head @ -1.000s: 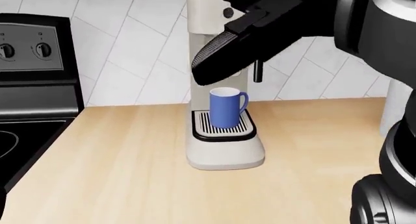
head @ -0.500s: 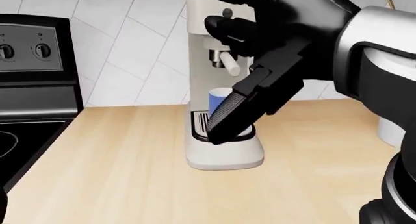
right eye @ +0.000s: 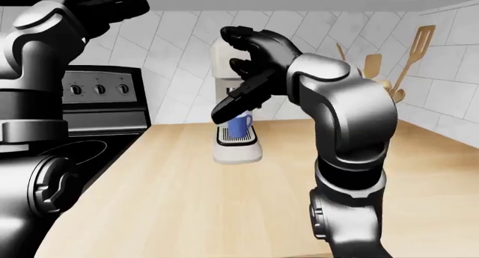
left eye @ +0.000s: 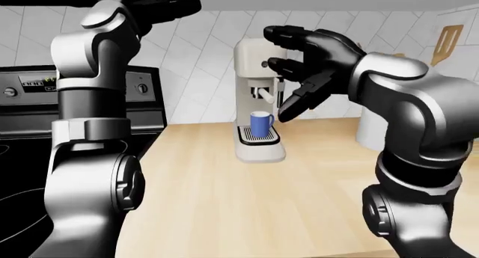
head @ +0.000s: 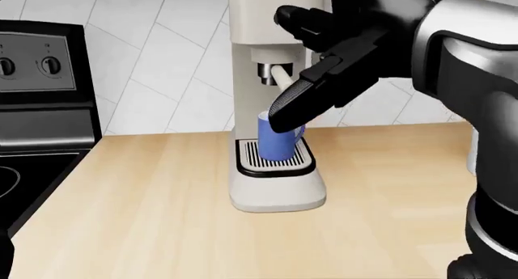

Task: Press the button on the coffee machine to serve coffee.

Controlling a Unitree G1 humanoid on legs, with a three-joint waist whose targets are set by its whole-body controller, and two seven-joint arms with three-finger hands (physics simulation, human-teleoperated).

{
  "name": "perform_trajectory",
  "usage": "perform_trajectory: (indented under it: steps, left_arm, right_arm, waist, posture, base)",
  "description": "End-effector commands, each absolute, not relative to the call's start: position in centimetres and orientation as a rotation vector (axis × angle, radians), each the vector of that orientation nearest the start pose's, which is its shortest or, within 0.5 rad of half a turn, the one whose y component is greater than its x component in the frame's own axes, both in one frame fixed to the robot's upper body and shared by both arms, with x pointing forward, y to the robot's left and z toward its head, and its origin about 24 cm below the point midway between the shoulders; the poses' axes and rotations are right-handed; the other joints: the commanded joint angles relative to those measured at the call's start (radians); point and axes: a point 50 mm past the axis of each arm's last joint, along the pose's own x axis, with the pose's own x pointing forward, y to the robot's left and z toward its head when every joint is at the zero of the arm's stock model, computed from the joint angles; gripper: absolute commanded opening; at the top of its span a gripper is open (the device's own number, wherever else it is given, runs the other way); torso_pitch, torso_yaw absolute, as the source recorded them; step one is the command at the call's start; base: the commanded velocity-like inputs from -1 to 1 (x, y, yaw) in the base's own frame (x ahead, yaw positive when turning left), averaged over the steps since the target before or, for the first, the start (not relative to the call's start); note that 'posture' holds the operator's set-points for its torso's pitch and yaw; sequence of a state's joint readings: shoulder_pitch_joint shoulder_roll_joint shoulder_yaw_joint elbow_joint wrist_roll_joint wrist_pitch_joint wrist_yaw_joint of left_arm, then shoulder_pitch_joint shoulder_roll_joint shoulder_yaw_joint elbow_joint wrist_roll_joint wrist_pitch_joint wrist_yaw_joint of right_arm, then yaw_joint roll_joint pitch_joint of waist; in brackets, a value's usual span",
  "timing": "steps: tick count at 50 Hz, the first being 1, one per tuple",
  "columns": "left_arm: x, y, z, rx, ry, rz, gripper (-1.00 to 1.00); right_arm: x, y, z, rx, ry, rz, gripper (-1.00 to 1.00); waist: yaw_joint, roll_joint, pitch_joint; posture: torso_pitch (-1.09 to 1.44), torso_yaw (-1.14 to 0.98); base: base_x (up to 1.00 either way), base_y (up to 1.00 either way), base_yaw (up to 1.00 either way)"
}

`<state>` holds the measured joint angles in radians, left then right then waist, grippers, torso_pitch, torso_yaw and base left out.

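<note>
- Coffee machine [left eye: 256, 95]: cream-coloured, upright on the wood counter [left eye: 299, 185] at centre of left-eye view, against the tiled wall. Small dark round button [left eye: 265, 64] on its upper face, centre-top of frame – prob. the one to press.
- Blue mug [left eye: 260, 124] already on the drip tray [head: 274, 159] under the spout, handle to frame right – set to catch coffee, so only the press looks left to do.
- Right hand [left eye: 303, 61]: raised at machine's upper part, just right of the button in left-eye view. Fingers spread, not curled, holding nothing. One long finger [head: 311, 100] hangs down and crosses the mug in head view. Raised there to bring a fingertip to the button, I'd say; contact w/ button can't be told from these views.
- Left hand [left eye: 168, 4]: high in upper left of left-eye view, well apart from machine, fingers extended, empty. Prob. parked up out of the way.
- Stove [left eye: 30, 101] w/ knobs at frame left, not involved.
- Utensils [right eye: 408, 61] in white container on counter at upper right of right-eye view, well apart.
- Risk (judgement): the splayed fingers are wide next to a small button – could nudge spout or mug instead.
</note>
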<state>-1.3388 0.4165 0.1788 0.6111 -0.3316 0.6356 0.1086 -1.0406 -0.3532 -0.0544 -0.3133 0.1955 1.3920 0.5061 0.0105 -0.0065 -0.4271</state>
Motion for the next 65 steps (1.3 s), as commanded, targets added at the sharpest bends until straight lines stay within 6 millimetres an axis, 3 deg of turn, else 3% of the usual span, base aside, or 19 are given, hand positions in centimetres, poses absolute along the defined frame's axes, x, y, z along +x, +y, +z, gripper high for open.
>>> perform_trajectory:
  steps: [1, 65]
  left_arm:
    - [39.1, 18.6, 35.3, -0.120, -0.217, 0.046, 1.00]
    - [39.1, 18.6, 35.6, -0.129, -0.224, 0.043, 1.00]
  right_arm:
    - [30.7, -12.0, 30.6, -0.230, 0.021, 0.576, 1.00]
    - [34.4, -11.6, 28.5, -0.220, 0.042, 0.548, 1.00]
  waist:
    - [0.000, 0.003, 0.000]
    - [-0.005, 0.011, -0.006]
  posture:
    - [-0.79, 0.00]
    - [-0.79, 0.00]
  base:
    - [0.00, 0.00, 0.00]
    - [0.00, 0.00, 0.00]
